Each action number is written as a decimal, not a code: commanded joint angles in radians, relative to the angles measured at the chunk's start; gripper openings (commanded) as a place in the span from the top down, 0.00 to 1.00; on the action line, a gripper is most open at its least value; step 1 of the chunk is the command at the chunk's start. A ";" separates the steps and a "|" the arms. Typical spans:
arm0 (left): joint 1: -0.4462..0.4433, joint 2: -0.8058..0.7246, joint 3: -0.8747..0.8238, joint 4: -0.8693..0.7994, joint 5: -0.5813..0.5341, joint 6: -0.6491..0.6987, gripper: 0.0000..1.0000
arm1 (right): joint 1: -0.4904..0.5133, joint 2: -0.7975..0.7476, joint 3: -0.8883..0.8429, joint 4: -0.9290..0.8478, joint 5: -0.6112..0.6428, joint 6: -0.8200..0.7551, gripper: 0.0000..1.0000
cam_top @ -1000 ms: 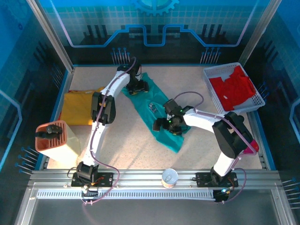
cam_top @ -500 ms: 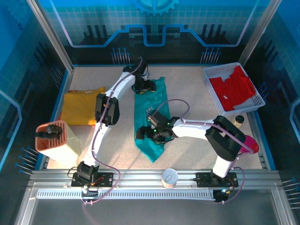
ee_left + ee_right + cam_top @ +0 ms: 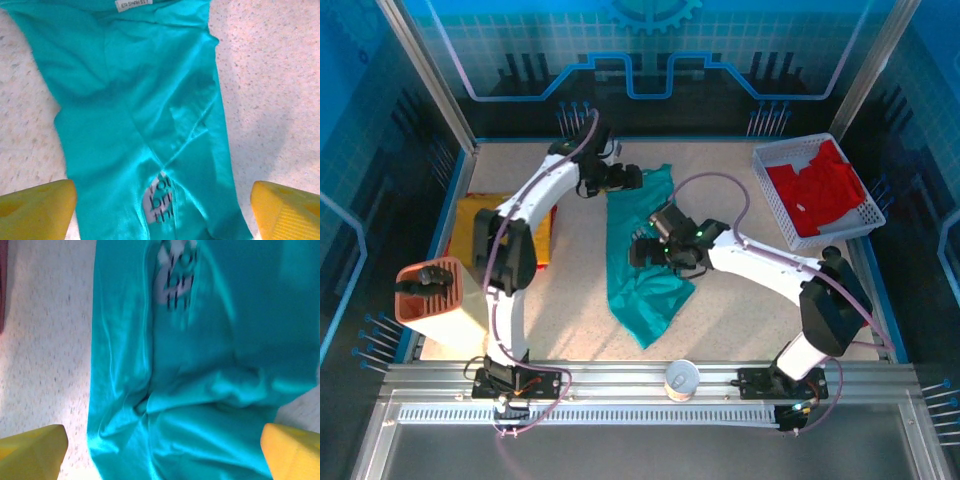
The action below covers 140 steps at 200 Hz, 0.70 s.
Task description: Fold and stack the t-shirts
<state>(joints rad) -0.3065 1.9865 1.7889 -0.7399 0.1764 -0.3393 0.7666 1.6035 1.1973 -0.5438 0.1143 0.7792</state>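
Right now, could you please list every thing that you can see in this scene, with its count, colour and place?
teal t-shirt: one, teal-green, spread out in the middle
yellow t-shirt: one, mustard, left side, partly hidden
red t-shirt: one, red, inside the basket
basket: one, white mesh, far right corner
container: one, orange, near left edge
cup: one, white, near edge, centre
left fingers: two, yellow, open above the teal t-shirt
right fingers: two, yellow, open above the teal t-shirt
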 commanded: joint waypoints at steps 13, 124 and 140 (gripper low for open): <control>0.019 -0.192 -0.325 0.165 -0.023 -0.064 0.06 | -0.038 0.058 0.138 -0.098 0.107 -0.213 0.00; 0.013 -0.830 -1.011 0.215 -0.080 -0.186 0.01 | -0.161 0.455 0.628 -0.288 0.029 -0.271 0.13; 0.011 -0.897 -1.061 0.200 -0.081 -0.201 0.01 | -0.164 0.495 0.663 -0.281 0.024 -0.269 0.01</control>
<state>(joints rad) -0.2928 1.1709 0.7956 -0.5182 0.1158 -0.4984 0.6037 2.0457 1.7947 -0.7879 0.1627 0.5335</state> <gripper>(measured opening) 0.992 0.892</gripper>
